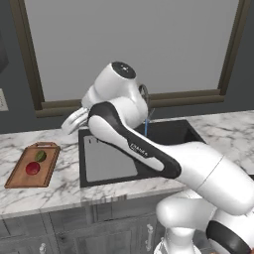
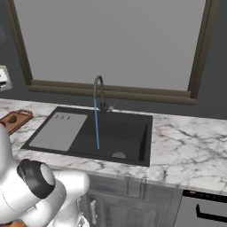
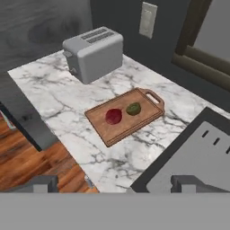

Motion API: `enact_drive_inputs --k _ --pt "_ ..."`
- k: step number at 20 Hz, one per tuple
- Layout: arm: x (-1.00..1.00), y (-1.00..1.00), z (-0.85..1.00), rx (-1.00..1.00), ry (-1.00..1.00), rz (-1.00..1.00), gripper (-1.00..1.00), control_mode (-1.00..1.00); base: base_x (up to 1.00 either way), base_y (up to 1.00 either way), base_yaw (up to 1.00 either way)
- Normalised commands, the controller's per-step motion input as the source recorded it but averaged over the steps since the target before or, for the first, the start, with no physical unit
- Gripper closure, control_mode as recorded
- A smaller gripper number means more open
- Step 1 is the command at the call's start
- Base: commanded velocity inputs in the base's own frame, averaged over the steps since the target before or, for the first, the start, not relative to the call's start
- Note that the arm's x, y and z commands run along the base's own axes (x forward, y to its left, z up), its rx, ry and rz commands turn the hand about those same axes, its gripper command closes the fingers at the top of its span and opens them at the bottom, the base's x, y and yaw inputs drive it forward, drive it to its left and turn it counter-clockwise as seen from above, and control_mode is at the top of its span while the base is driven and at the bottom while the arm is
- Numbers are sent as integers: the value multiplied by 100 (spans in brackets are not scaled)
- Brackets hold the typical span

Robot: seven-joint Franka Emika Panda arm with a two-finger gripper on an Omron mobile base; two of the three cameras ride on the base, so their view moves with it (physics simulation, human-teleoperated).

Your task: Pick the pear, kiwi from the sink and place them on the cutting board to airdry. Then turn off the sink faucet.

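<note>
Marble-patterned white and grey, the desk [image 1: 64, 183] carries the brown wooden cutting board [image 3: 123, 116], and both fruits lie on it: the red pear [image 3: 113, 116] near the middle and the olive-green kiwi [image 3: 133, 108] just beside it, toward the handle loop. The two look close together but whether they touch cannot be told. In the left base view the board sits well left of the sink [image 1: 106, 161], with the kiwi above the pear in the picture. A grey toaster [image 3: 93, 54] stands on the desk beyond the board in the hand view, apart from it, and a pale wall outlet [image 3: 148, 20] is fixed to the dark wall behind. The fingers [image 3: 42, 183] are spread wide apart and hold nothing, hanging above the desk edge and the ribbed grey draining panel. A thin blue stream of water [image 2: 96, 124] falls from the sink faucet [image 2: 100, 91] into the black basin. A large window [image 2: 111, 44] rises behind the faucet, and grey cabinet doors [image 2: 115, 199] sit under the desk.
</note>
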Motion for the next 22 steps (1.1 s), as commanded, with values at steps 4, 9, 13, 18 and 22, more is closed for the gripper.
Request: enact_drive_inputs --k 4,9,13,18,22 --pt "-57 -54 58 0 24 -17 -100 -100 0 0 0" --pt "-66 -80 25 -1 -2 -16 -100 -100 0 0 0" --pt "-59 -94 12 0 -36 -9 -100 -100 0 0 0" --pt "-43 -89 23 0 -44 0 -100 -100 0 0 0" --pt "-35 -98 42 0 -28 -1 -100 -100 0 0 0"
